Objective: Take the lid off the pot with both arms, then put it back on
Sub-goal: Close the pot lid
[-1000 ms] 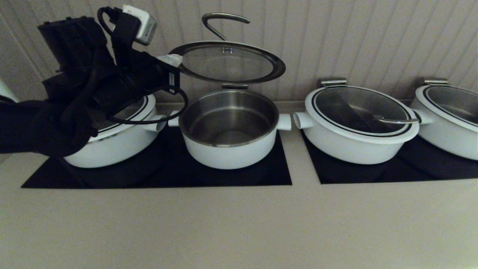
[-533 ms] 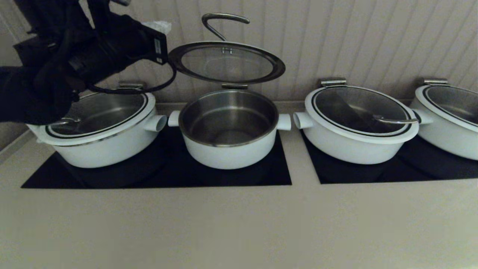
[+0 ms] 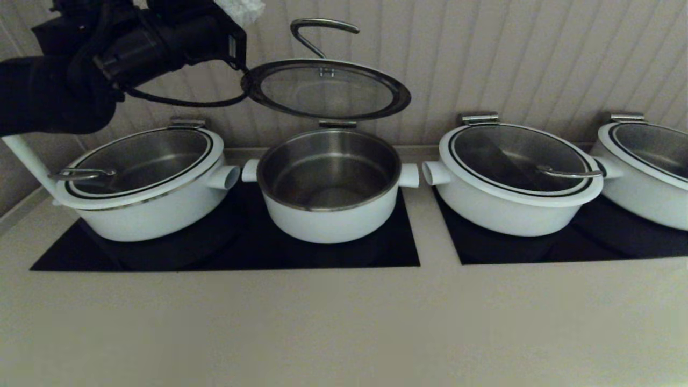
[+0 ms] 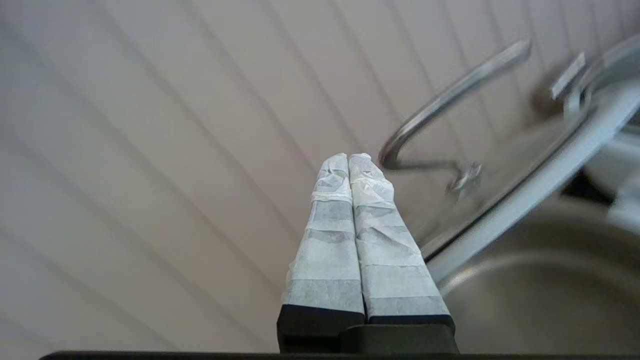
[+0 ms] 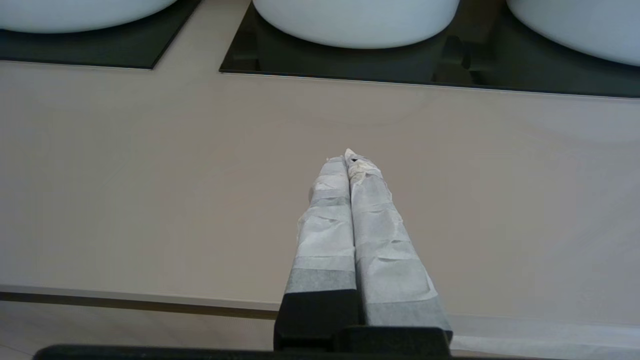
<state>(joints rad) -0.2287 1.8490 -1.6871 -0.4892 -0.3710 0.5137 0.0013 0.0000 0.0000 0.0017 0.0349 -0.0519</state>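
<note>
The lid (image 3: 325, 91) stands raised on its hinge above the open deep white pot (image 3: 329, 217), its steel handle (image 3: 321, 28) towards the wall. My left gripper (image 3: 243, 7) is shut and empty, high up at the lid's upper left edge, apart from it. In the left wrist view the gripper (image 4: 348, 159) points at the wall, with the lid handle (image 4: 450, 100), lid rim (image 4: 542, 182) and pot inside (image 4: 540, 300) beside it. My right gripper (image 5: 348, 157) is shut and empty over the bare counter, out of the head view.
Wider shallow white pots with lids stand left (image 3: 150, 215), right (image 3: 510, 209) and far right (image 3: 645, 199) of the deep pot, on two black cooktops (image 3: 226, 252) (image 3: 564, 247). A panelled wall (image 3: 510, 54) rises right behind them. The beige counter (image 3: 344, 322) runs in front.
My left arm has risen from the lid's left rim to higher up and back, uncovering the left pot. The lid has stayed raised.
</note>
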